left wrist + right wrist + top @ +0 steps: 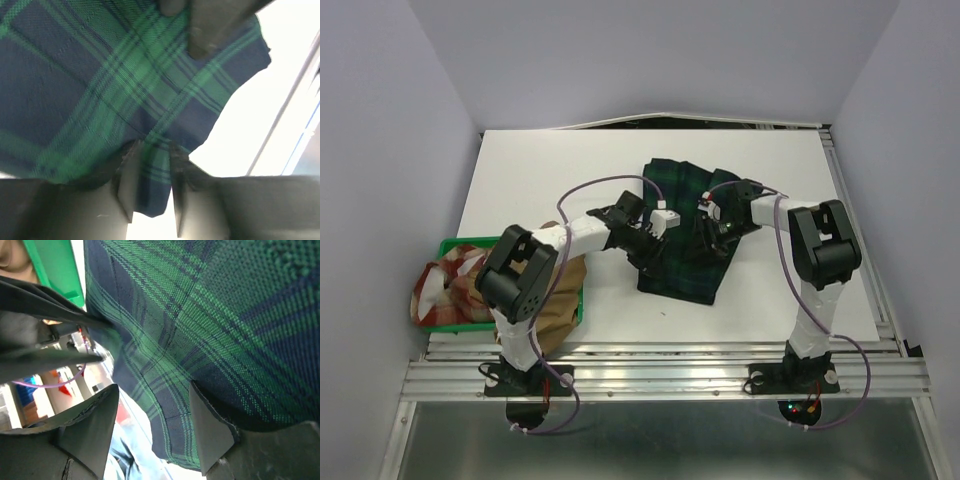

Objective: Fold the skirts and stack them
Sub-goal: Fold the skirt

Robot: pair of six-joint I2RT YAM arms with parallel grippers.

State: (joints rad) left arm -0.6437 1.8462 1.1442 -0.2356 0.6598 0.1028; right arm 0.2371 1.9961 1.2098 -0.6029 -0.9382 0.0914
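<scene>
To fold the tartan skirt point(672, 180) on the worktop point(550, 170), the right hand point(152, 390) gapes around its edge, while whether the left hand point(152, 150) grips cloth is unclear.

A green plastic tray point(455, 243) sits at the counter's left edge, close to the near corner. The white counter point(560, 170) has silver metal rails point(660, 372) along its near edge and another rail down its right edge. Pale walls point(380, 120) enclose its left, far and right sides.
</scene>
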